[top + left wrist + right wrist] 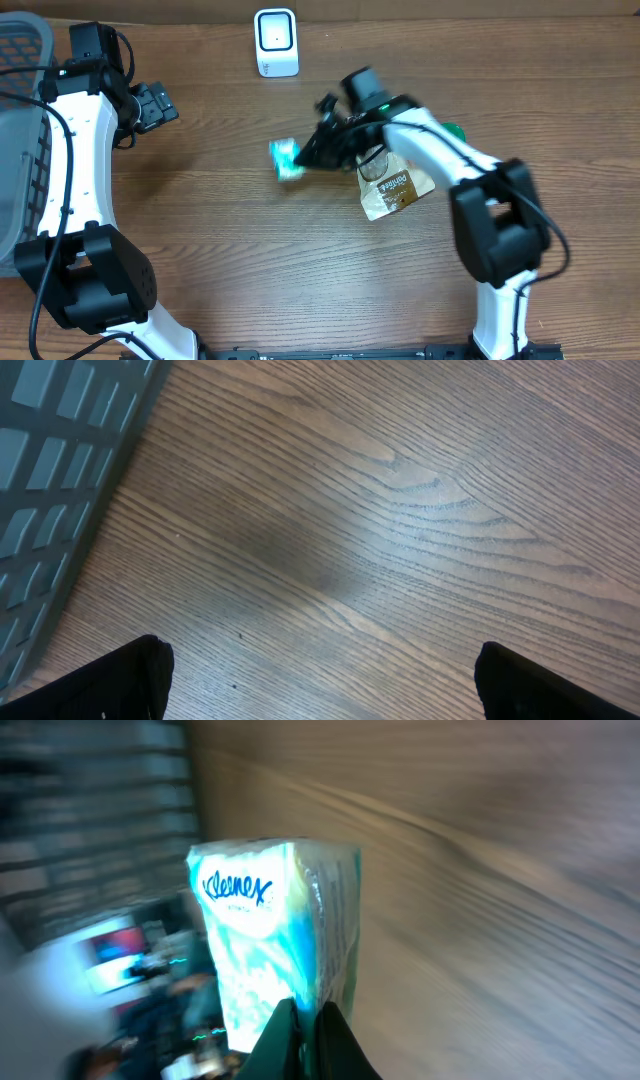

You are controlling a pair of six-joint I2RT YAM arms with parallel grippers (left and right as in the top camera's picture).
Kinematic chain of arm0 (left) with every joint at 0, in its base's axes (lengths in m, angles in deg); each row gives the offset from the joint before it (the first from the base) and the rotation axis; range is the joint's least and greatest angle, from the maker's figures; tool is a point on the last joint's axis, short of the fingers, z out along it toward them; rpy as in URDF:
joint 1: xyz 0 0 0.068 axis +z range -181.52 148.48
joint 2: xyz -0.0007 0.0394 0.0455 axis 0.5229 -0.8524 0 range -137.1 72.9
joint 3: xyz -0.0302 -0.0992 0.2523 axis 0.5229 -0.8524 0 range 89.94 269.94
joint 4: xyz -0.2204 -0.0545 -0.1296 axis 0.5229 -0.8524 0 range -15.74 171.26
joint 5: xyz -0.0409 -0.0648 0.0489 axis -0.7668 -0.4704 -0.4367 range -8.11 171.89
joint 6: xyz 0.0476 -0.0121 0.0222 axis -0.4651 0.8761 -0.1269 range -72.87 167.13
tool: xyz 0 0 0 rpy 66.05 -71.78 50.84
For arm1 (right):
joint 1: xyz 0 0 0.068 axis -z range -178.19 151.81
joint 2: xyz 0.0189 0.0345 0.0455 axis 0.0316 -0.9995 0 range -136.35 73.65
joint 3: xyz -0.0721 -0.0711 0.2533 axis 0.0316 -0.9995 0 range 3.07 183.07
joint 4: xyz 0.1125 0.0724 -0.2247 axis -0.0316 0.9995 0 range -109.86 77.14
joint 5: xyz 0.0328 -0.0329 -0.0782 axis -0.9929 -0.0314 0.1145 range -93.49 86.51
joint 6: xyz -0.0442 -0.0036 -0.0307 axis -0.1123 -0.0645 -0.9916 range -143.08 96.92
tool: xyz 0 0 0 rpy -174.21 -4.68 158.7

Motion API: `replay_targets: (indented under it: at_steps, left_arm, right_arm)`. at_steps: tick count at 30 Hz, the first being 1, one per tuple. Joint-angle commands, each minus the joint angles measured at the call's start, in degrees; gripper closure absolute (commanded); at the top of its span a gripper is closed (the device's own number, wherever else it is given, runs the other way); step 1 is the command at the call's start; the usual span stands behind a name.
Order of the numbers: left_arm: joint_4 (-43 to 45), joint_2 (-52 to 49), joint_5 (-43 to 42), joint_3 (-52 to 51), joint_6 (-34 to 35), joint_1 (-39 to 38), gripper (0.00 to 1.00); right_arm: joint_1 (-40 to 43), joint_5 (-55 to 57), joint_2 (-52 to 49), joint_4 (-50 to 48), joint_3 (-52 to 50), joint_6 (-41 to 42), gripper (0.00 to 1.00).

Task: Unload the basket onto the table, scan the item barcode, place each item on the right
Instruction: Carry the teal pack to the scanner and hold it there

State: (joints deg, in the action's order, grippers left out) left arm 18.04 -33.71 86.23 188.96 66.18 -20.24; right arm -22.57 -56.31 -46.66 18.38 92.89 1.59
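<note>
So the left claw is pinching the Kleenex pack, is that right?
Not quite: the right claw is pinching the Kleenex pack, as the right wrist view shows. The left claw is open and empty.

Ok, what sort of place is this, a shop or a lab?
Likely a mock checkout on a wooden table: a white barcode scanner at the far edge, a grey basket at the left, and retail goods, a Kleenex pack in the right gripper and a brown pouch.
</note>
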Motion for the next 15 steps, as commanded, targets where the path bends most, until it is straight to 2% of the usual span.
replay_targets:
  at_steps: [1,6,14,15]
  left_arm:
    - [0.07,0.85,0.52,-0.42,-1.25,-0.04,0.00]
    - [0.07,0.85,0.52,-0.42,-1.25,-0.07,0.01]
    - [0.04,0.85,0.52,-0.42,-1.25,-0.07,0.00]
    - [0.07,0.85,0.52,-0.42,-1.25,-0.07,0.01]
  right_arm:
    - [4.26,-20.94,7.17,-2.99,2.32,-2.16,0.96]
    - [7.67,-37.18,7.80,-11.39,2.32,4.96,0.96]
    - [8.98,-37.00,7.80,-22.51,2.32,24.90,0.96]
    - [8.98,-36.83,7.80,-23.06,2.32,25.07,0.96]
